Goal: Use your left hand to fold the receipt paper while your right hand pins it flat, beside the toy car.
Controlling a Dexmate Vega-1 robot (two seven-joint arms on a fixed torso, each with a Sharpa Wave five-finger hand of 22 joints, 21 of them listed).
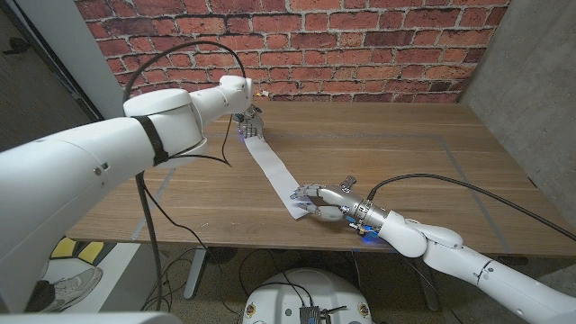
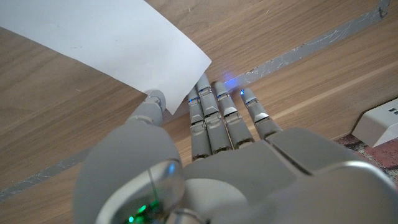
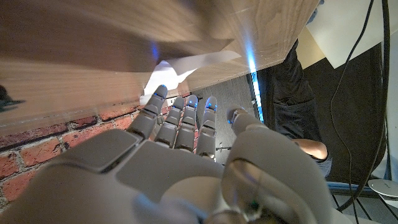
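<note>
A long white receipt paper (image 1: 270, 171) lies as a slanted strip on the wooden table (image 1: 396, 153). My left hand (image 1: 248, 124) is at its far end. In the left wrist view the fingers (image 2: 214, 115) reach out straight just off the paper's (image 2: 112, 43) corner, and the thumb tip touches its edge; the paper lies flat. My right hand (image 1: 320, 201) is at the strip's near end by the table's front edge, its fingertips above the paper. In the right wrist view the fingers (image 3: 177, 118) stretch toward the blurred white paper (image 3: 186, 65).
Grey tape lines (image 1: 450, 148) cross the tabletop. A brick wall (image 1: 360, 45) stands behind the table. A black cable (image 1: 180, 54) loops over my left arm. A white power strip (image 2: 379, 121) lies near my left hand. The front edge (image 1: 270, 236) is close under my right hand.
</note>
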